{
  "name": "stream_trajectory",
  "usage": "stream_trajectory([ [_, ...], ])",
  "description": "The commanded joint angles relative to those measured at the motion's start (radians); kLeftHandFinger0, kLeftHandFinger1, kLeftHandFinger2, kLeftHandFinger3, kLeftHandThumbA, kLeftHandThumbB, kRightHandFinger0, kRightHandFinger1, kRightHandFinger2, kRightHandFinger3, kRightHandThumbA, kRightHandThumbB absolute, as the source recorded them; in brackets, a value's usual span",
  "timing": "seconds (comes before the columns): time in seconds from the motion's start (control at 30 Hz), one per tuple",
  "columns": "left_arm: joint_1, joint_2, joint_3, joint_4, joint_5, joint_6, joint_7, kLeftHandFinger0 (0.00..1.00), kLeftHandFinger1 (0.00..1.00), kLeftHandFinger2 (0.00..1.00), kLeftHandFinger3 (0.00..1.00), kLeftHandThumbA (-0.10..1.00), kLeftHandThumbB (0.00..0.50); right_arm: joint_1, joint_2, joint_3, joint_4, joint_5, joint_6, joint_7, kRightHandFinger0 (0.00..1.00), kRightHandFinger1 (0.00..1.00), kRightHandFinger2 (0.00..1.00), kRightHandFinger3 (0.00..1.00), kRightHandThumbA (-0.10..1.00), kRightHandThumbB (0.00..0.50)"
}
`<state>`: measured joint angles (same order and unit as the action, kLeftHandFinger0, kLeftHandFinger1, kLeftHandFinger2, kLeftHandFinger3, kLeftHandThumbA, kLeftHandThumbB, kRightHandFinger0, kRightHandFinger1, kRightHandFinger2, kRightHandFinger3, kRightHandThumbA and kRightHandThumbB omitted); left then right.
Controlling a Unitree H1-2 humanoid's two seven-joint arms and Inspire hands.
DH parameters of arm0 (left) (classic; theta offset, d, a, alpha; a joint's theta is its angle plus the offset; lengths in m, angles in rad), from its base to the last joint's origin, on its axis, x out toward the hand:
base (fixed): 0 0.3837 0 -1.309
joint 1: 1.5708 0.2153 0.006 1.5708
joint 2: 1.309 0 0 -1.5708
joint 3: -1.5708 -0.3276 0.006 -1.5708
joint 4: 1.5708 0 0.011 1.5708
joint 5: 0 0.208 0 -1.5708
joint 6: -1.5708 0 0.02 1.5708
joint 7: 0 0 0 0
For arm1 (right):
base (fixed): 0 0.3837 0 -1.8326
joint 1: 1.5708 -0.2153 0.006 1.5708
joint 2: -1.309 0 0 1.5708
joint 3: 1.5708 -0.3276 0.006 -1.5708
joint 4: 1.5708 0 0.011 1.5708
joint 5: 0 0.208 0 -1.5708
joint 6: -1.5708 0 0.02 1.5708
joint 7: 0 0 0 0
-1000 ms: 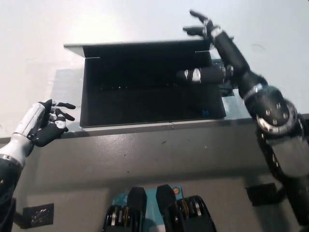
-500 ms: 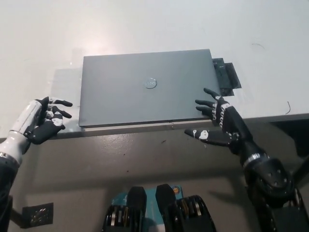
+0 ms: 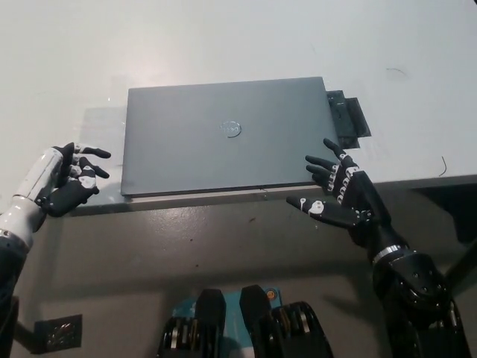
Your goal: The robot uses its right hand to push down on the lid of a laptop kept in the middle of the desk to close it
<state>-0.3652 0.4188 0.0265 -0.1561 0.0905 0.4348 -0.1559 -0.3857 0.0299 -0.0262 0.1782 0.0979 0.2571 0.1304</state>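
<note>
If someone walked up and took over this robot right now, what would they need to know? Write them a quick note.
Right hand: black, open, fingers spread, at the near right corner of the flat grey laptop, holding nothing.
Left hand: white, held still, mostly closed, just above the desk's near edge, left of the laptop.
The laptop lies in the middle of the white desk, lid fully down, logo facing up. A small black block sits against its right side.
Done: lid closed.
Left: nothing on the laptop; probably just draw the right hand back.

The closed laptop has a smooth, matt grey metallic-looking lid with a small shiny round logo, lying on a smooth, matt white desk, beside a dark, ridged plastic-looking block.
</note>
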Motion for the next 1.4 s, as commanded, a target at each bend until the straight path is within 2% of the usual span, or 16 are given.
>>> stream_trajectory([
  [0.0,-0.032,0.034,0.014,-0.014,0.014,-0.002,-0.004,0.31,0.36,0.46,0.58,-0.1,0.007,0.004,-0.01,0.005,0.019,0.007,0.06,-0.001,0.92,0.86,0.83,1.0,1.0,0.301],
  [0.1,-0.022,0.034,0.016,-0.017,0.013,-0.011,-0.003,0.3,0.36,0.46,0.57,-0.1,0.004,-0.005,-0.013,-0.003,-0.009,0.016,0.079,-0.007,0.89,0.83,0.82,1.0,1.0,0.318],
  [0.17,-0.021,0.036,0.017,-0.017,0.012,-0.012,-0.004,0.3,0.36,0.46,0.57,-0.1,0.007,-0.01,-0.019,-0.004,-0.044,0.024,0.084,0.002,0.91,0.83,0.81,0.99,1.0,0.288],
  [0.23,-0.021,0.037,0.02,-0.016,0.008,-0.013,-0.006,0.3,0.36,0.46,0.57,-0.1,0.006,-0.015,-0.029,-0.008,-0.097,0.041,0.081,0.015,0.89,0.82,0.82,0.98,1.0,0.322],
  [0.3,-0.02,0.036,0.021,-0.02,0.008,-0.002,-0.006,0.29,0.35,0.45,0.57,-0.1,0.009,-0.015,-0.037,-0.016,-0.151,0.062,0.083,0.027,0.88,0.81,0.81,0.97,1.0,0.333],
  [0.37,-0.017,0.037,0.021,-0.019,0.009,-0.007,-0.006,0.29,0.35,0.45,0.57,-0.1,0.005,-0.009,-0.053,-0.018,-0.248,0.081,0.115,0.035,0.91,0.83,0.82,0.99,1.0,0.334],
  [0.4,-0.016,0.037,0.022,-0.019,0.01,-0.005,-0.005,0.29,0.35,0.45,0.57,-0.1,0.009,-0.006,-0.058,-0.02,-0.278,0.089,0.122,0.036,0.91,0.83,0.82,0.99,1.0,0.356],
  [0.53,-0.015,0.035,0.022,-0.022,0.015,0.006,-0.001,0.29,0.35,0.46,0.58,-0.1,0.009,0.019,-0.086,-0.041,-0.42,0.137,0.16,0.042,0.93,0.84,0.81,0.97,1.0,0.381],
  [0.6,-0.011,0.035,0.025,-0.027,0.011,0.013,-0.002,0.28,0.35,0.45,0.59,-0.1,0.011,0.043,-0.096,-0.047,-0.471,0.139,0.166,0.034,0.91,0.84,0.82,0.97,1.0,0.353],
  [0.67,-0.009,0.035,0.03,-0.024,0.006,0.001,-0.002,0.27,0.34,0.44,0.58,-0.1,0.01,0.077,-0.111,-0.067,-0.518,0.164,0.179,0.032,0.95,0.87,0.83,0.98,1.0,0.32],
  [0.77,-0.006,0.032,0.033,-0.021,0.007,-0.009,-0.001,0.25,0.33,0.43,0.57,-0.1,0.017,0.108,-0.125,-0.087,-0.55,0.171,0.194,0.021,0.99,0.88,0.84,1.0,1.0,0.317],
  [0.87,-0.011,0.031,0.032,-0.022,0.012,0.004,-0.002,0.22,0.32,0.43,0.58,-0.1,0.012,0.146,-0.135,-0.121,-0.549,0.189,0.171,0.017,0.98,0.87,0.84,1.0,1.0,0.336],
  [1.0,-0.005,0.03,0.036,-0.024,0.01,-0.004,-0.002,0.27,0.33,0.44,0.57,-0.1,0.008,0.2,-0.139,-0.161,-0.539,0.192,0.159,0.001,0.95,0.86,0.83,0.98,1.0,0.364],
  [1.2,-0.006,0.026,0.038,-0.017,0.01,-0.006,0.0,0.24,0.32,0.45,0.58,-0.1,0.013,0.292,-0.141,-0.229,-0.468,0.217,0.08,0.007,0.92,0.87,0.87,1.0,1.0,0.352],
  [1.27,0.0,0.023,0.042,-0.016,0.006,-0.01,0.001,0.28,0.35,0.46,0.59,-0.1,0.009,0.305,-0.143,-0.236,-0.446,0.213,0.058,0.011,0.91,0.87,0.87,1.0,1.0,0.348],
  [1.37,0.004,0.018,0.044,-0.014,0.008,-0.011,0.005,0.29,0.35,0.46,0.58,-0.1,0.013,0.312,-0.148,-0.246,-0.424,0.207,0.038,0.015,0.94,0.89,0.88,1.0,1.0,0.363],
])
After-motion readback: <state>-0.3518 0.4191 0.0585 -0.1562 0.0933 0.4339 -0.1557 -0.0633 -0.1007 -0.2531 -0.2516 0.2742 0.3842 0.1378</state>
